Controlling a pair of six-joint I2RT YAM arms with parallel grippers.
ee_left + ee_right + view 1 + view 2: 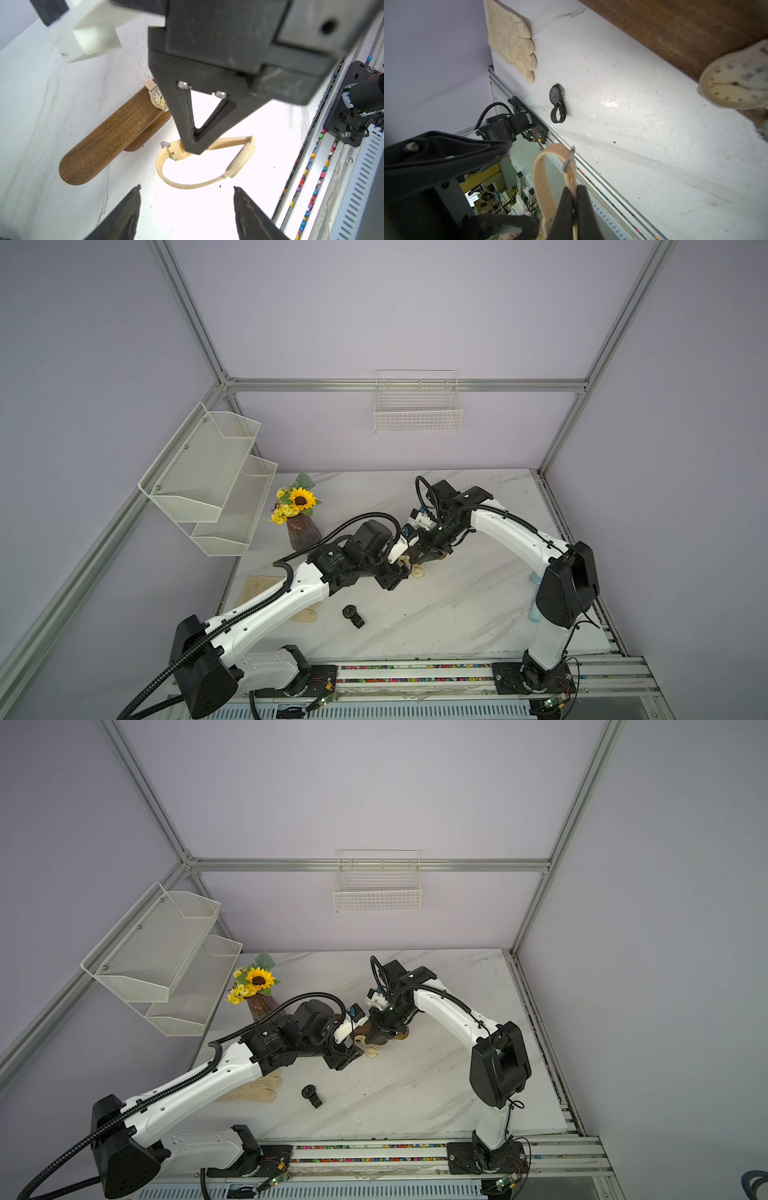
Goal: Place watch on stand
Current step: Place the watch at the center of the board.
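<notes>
A cream watch [241, 160] hangs by its strap [544, 176] from my right gripper [574, 188], which is shut on the strap near the buckle. In the left wrist view the right gripper [194, 149] shows from outside, just beside the stand [108, 137], a brown wooden bar on a smaller wooden base. Another cream watch [158, 99] sits wrapped round the bar's middle. My left gripper [187, 188] is open a little short of the hanging watch, with nothing between its fingers. In both top views the arms hide most of the stand, and the held watch [418, 571] [372, 1051] peeks out.
A black watch [353, 615] [311, 1096] [557, 104] lies on the marble table nearer the front. A cream glove [512, 39] lies under the left arm. A vase of sunflowers [301, 522] stands at the back left, beside white mesh shelves [208, 481].
</notes>
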